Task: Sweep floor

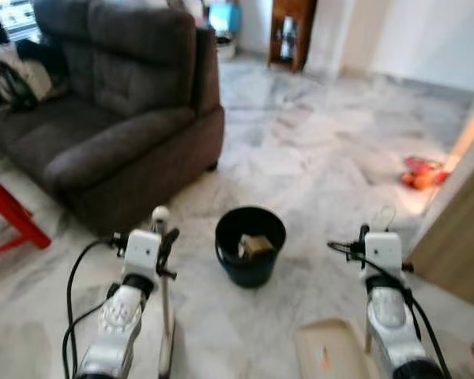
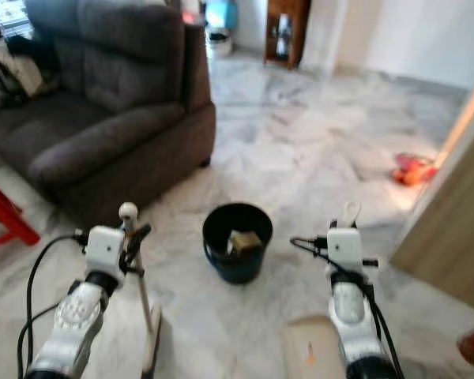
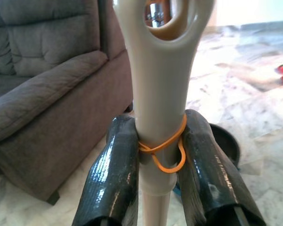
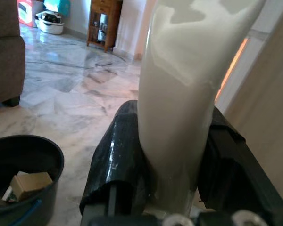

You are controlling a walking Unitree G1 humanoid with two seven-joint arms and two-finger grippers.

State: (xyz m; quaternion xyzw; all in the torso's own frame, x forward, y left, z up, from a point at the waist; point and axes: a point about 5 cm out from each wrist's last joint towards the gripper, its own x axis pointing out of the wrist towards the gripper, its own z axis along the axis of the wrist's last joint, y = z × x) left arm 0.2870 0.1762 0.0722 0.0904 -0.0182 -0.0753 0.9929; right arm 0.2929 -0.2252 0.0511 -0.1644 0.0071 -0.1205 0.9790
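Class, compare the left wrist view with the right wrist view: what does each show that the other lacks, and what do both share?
Left wrist only: the left gripper shut on a broom handle with an orange rubber band, and the sofa's armrest.

Right wrist only: the right gripper shut on a dustpan handle, a wooden cabinet, cardboard in the bin.

Both: black bin, marble floor.

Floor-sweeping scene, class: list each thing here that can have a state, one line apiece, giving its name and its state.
Left pincer: shut on the broom handle.
Broom handle: upright, orange rubber band looped round it.
Right pincer: shut on the dustpan handle.
Dustpan handle: upright in the grip.
Dustpan: resting on the floor, an orange bit on it.
Black bucket: upright, open, holding a small brown box.
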